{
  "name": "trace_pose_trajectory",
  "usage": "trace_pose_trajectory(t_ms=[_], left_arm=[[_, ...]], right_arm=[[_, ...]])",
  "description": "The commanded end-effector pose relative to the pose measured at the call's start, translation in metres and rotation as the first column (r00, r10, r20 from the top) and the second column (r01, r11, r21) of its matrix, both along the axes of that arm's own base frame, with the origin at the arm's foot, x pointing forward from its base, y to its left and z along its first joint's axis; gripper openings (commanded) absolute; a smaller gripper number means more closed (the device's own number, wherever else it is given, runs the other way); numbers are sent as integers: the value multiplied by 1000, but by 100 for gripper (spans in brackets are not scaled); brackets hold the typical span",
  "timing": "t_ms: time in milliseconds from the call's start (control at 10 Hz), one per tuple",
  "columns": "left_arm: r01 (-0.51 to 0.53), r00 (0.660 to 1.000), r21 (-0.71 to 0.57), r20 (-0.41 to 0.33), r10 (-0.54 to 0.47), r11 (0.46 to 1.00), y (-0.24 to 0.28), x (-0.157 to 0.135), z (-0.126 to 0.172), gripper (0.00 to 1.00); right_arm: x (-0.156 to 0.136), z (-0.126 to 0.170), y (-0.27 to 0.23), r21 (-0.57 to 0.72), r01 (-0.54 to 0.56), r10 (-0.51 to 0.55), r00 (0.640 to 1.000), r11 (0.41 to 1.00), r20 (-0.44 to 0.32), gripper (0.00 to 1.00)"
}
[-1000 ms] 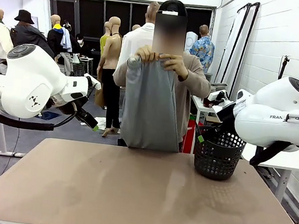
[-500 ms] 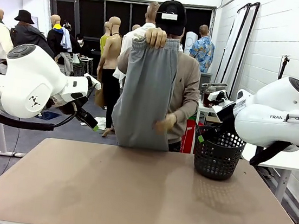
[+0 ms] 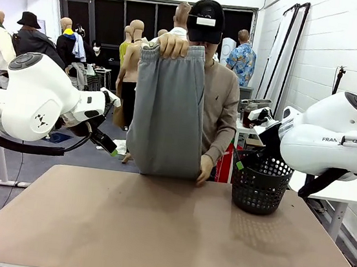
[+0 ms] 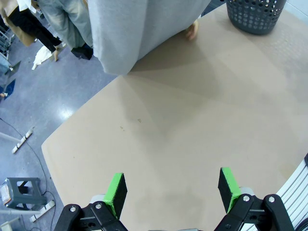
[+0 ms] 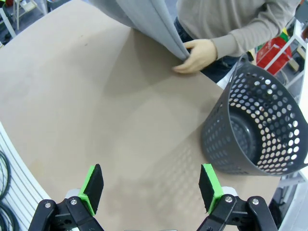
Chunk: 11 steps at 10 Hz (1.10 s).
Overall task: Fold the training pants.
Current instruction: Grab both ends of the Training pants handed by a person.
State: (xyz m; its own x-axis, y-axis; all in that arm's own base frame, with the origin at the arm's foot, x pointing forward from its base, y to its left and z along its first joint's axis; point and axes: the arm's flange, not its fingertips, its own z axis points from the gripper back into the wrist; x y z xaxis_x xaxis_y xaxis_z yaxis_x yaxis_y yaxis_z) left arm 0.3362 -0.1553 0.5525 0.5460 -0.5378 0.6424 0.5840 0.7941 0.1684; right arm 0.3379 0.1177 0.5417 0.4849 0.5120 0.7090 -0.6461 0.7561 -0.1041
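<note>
Stretching taller than a moment ago, the training pants (image 3: 168, 113) hang from the person's raised hand (image 3: 174, 45) over the table's (image 3: 166, 236) far edge, still unfolded; left gripper (image 4: 171, 185) and right gripper (image 5: 149, 186) stand open, empty.

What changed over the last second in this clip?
The person lifted the light grey jersey training pants higher by the waistband with one hand; the other hand left the waistband, moved down and gripped their lower edge. The left gripper and right gripper stayed open and still; the black mesh basket did not move.
</note>
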Motion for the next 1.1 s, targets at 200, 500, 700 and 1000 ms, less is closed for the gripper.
trace_pose_trajectory(t_ms=[200,500,700,1000], left_arm=[[1,1000,-3,-1,-1,1000,1,0,1,100],[1,1000,-3,-1,-1,1000,1,0,1,100],[1,1000,-3,-1,-1,1000,1,0,1,100],[1,1000,-3,-1,-1,1000,1,0,1,100]], right_arm=[[0,0,0,2,-2,2,1000,1000,-2,100],[0,0,0,2,-2,2,1000,1000,-2,100],[0,0,0,2,-2,2,1000,1000,-2,100],[0,0,0,2,-2,2,1000,1000,-2,100]])
